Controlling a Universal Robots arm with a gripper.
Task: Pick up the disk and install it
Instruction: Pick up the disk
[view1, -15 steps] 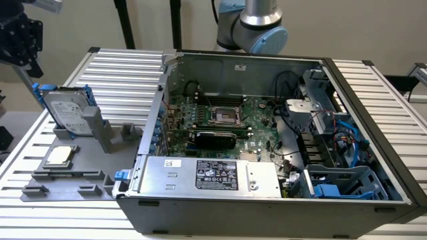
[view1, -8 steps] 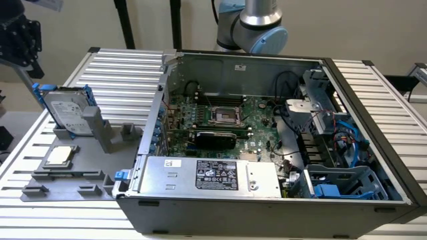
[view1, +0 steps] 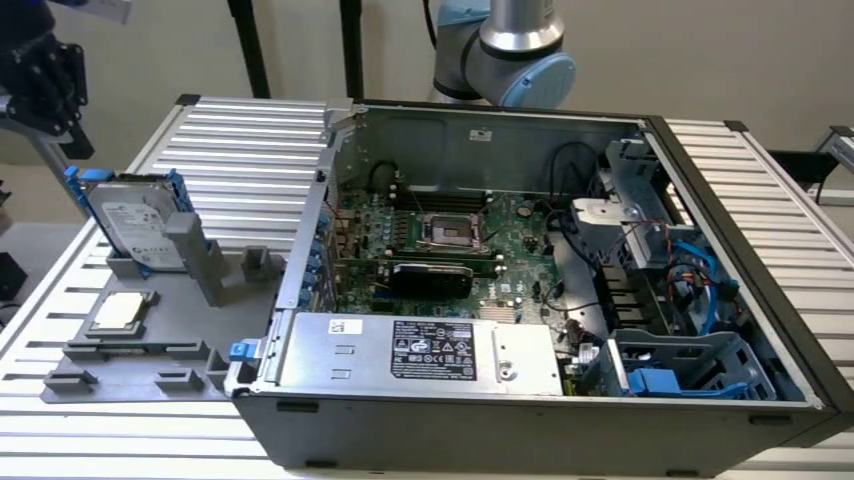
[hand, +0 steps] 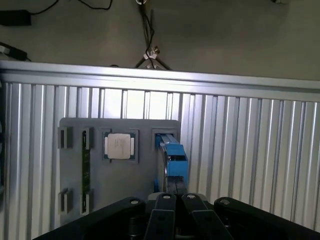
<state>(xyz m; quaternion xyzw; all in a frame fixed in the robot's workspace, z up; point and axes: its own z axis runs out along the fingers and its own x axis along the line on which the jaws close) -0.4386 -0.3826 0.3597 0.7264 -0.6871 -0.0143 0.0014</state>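
The disk (view1: 140, 225), silver-grey with a white label in a bright blue carrier, stands on edge in a slot of the grey fixture plate (view1: 147, 350) at the exterior view's left. My black gripper (view1: 76, 147) hangs just above the disk's upper far corner. In the wrist view I look down on the carrier's blue edge (hand: 172, 157), which runs under my gripper (hand: 176, 201). Its fingers (hand: 165, 207) are shut close together with nothing between them. The fixture plate (hand: 125, 175) lies below on the ribbed table.
A square silver processor chip (view1: 118, 312) (hand: 119, 146) lies on the fixture beside the disk. The open computer case (view1: 534, 250) stands at the exterior view's right, with a silver power supply box (view1: 427, 350) and blue drive bays (view1: 681, 365). The arm's base (view1: 514, 50) rises behind.
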